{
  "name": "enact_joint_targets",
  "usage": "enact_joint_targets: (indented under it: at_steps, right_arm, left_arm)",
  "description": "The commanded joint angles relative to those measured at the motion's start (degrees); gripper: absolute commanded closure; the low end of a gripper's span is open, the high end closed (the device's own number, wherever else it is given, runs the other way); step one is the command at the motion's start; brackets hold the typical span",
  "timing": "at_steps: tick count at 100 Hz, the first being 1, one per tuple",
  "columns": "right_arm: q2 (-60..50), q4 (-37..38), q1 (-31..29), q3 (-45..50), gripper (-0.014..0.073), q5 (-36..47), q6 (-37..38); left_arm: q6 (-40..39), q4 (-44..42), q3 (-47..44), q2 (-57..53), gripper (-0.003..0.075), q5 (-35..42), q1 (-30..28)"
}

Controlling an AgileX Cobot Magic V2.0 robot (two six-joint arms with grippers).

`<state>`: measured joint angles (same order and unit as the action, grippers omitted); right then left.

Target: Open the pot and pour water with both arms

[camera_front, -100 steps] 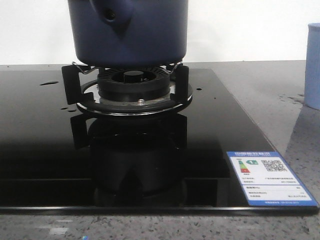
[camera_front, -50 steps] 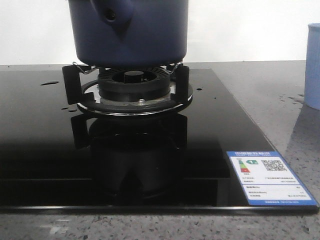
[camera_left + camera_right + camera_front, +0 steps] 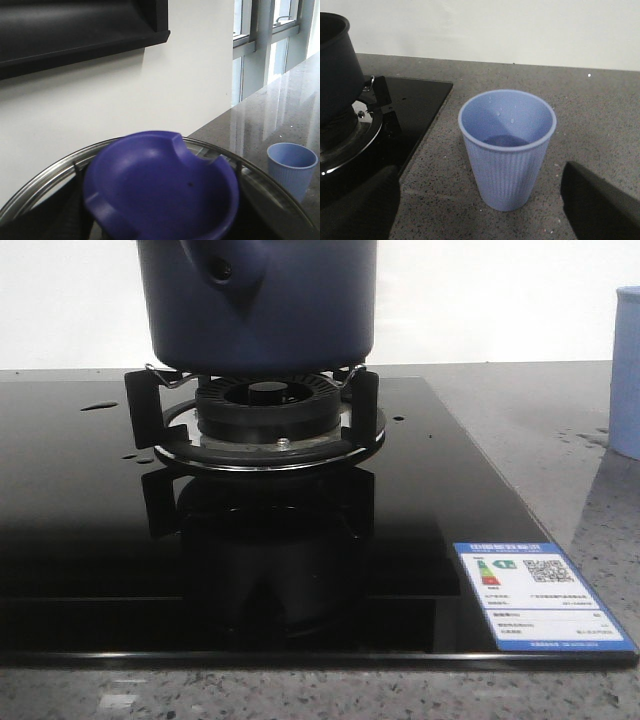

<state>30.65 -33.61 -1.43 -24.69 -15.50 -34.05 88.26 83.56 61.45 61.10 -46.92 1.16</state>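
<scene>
1. I see a black glass hob (image 3: 420,510) covering most of the grey speckled worktop (image 3: 520,410), its burner (image 3: 265,405) near the back edge.
2. An energy label (image 3: 540,596) sits at the hob's front-right corner.
3. A pale blue ribbed cup (image 3: 507,147) stands upright on the worktop near the right edge — just off the hob.
4. Droplets speckle the glass.
</scene>
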Motion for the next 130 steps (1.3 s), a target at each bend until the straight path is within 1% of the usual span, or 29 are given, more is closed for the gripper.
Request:
enact_joint_targets:
  at_steps: [1, 37, 49, 68, 77, 94, 111, 130]
  right_arm:
    - [0.20, -3.61, -0.22, 0.44, 0.0021, 6.88, -0.58]
    - [1.38, -3.73, 0.03, 1.54, 0.0021, 11.67, -0.58]
    - [3.94, -3.63, 2.46, 1.54, 0.0021, 12.77, -0.58]
    - [8.37, -3.01, 8.68, 1.54, 0.0021, 19.40, -0.58]
    - [10.91, -2.88, 10.61, 1.54, 0.0021, 22.87, -0.58]
    - [16.86, -2.88, 10.93, 1.54, 0.0021, 30.70, -0.58]
    - [21.96, -2.88, 11.02, 1.54, 0.0021, 33.26, -0.23]
    - [26.90, -2.88, 11.28, 1.54, 0.0021, 37.84, 3.32]
  left_arm:
    - [-0.69, 5.71, 1.67, -1.46, 0.0425, 0.80, -0.15]
    - [-0.69, 7.12, 1.67, -1.46, 0.0425, 0.80, 0.06]
    - [-0.69, 7.12, 1.67, -1.46, 0.0425, 0.80, 0.06]
    - [-0.69, 7.12, 1.67, -1.46, 0.0425, 0.80, 0.06]
    - [-0.69, 7.12, 1.67, -1.46, 0.0425, 0.80, 0.06]
    - [-0.69, 7.20, 1.67, -1.46, 0.0425, 0.42, 0.06]
    - [-0.69, 7.24, 1.67, -1.46, 0.0425, -0.15, 0.06]
    - [-0.69, 7.81, 1.67, -1.46, 0.0425, -0.25, 0.06]
